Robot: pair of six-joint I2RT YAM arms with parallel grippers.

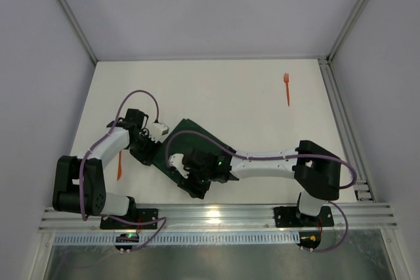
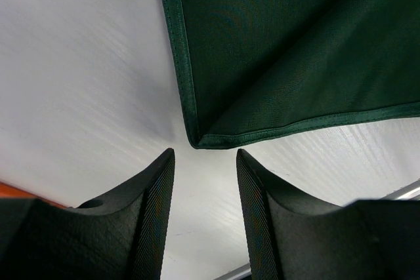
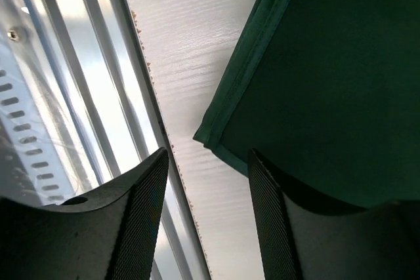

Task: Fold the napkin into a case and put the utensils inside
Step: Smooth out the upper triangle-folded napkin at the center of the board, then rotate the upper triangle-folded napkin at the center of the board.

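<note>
two sets of jaws stand spread and empty, the left gripper (image 2: 205,157) and right gripper (image 3: 209,157) each at a corner of the folded napkin (image 2: 295,50) on the table (image 1: 230,90); pinching one layer would likely undo the fold.

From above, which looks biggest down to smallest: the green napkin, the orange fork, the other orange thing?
1. Green napkin, biggest, even partly covered.
2. Orange fork and other orange utensil: both thin, about alike, so I won't rank them.
</note>
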